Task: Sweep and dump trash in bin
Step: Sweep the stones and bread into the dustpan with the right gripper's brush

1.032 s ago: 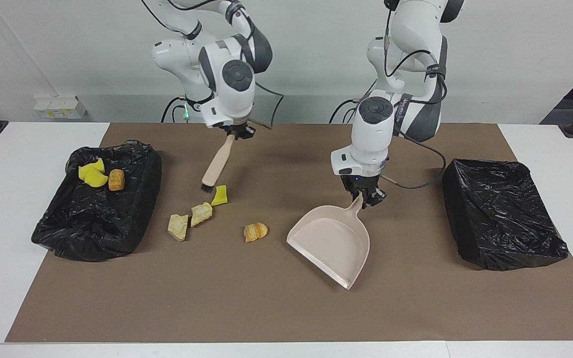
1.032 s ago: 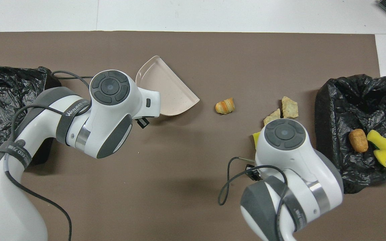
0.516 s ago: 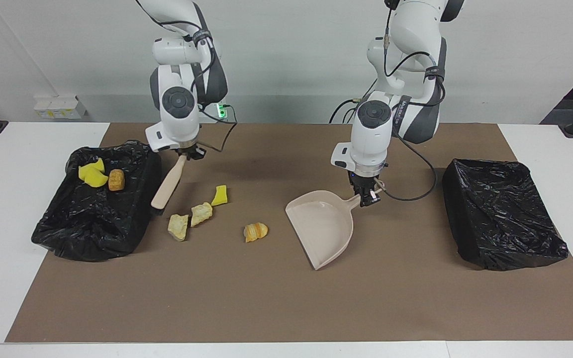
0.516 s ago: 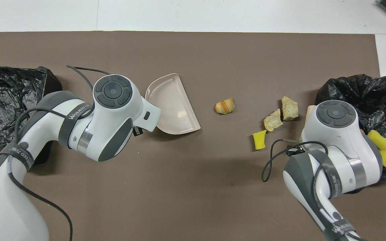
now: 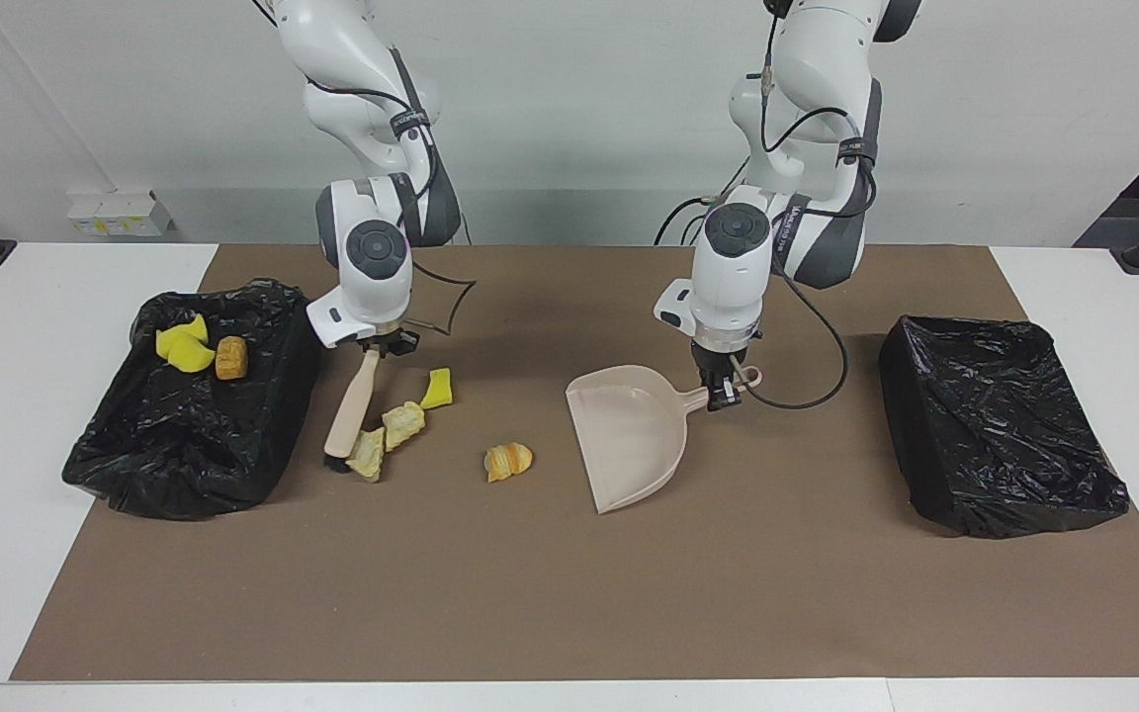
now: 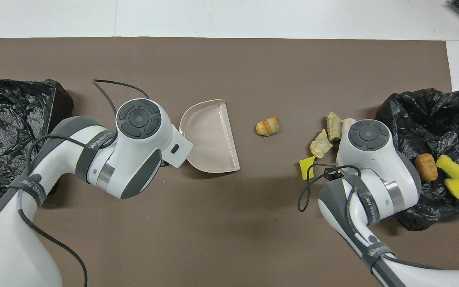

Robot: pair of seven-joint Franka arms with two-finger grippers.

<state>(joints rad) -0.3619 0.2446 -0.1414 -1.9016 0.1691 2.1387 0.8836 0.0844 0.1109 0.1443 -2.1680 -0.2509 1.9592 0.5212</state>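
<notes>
— What has been moved since a moment ago?

— The brush [image 5: 352, 407] has been swung in beside the two tan chunks [image 5: 384, 437], and the one by the bristles has been pushed up against the other. The dustpan [image 5: 629, 435] has been turned a little, so its open edge now faces the scraps.

— Which step is being done?

— The sweeping, it is judged. Four scraps are left on the brown mat [image 5: 550, 603]: the two tan chunks, a yellow sponge bit [image 5: 438, 388] just beside them and nearer the robots, and an orange bread piece [image 5: 508, 461] lying alone between them and the dustpan. Three more scraps [image 5: 194, 349] are already lying in the black bin [image 5: 184, 445] at the right arm's end.

— What is called for next?

— A long push toward the dustpan is probably needed, with the bristles kept low so nothing is skipped over. The dustpan should be held flat on the mat.

— What is held by each gripper?

— The brush handle is clamped in the right gripper [image 5: 379, 345], above the scraps. The dustpan handle is clamped in the left gripper [image 5: 723, 393], near the middle of the mat. A second black bin [image 5: 1000, 435] is left untouched at the left arm's end.
</notes>
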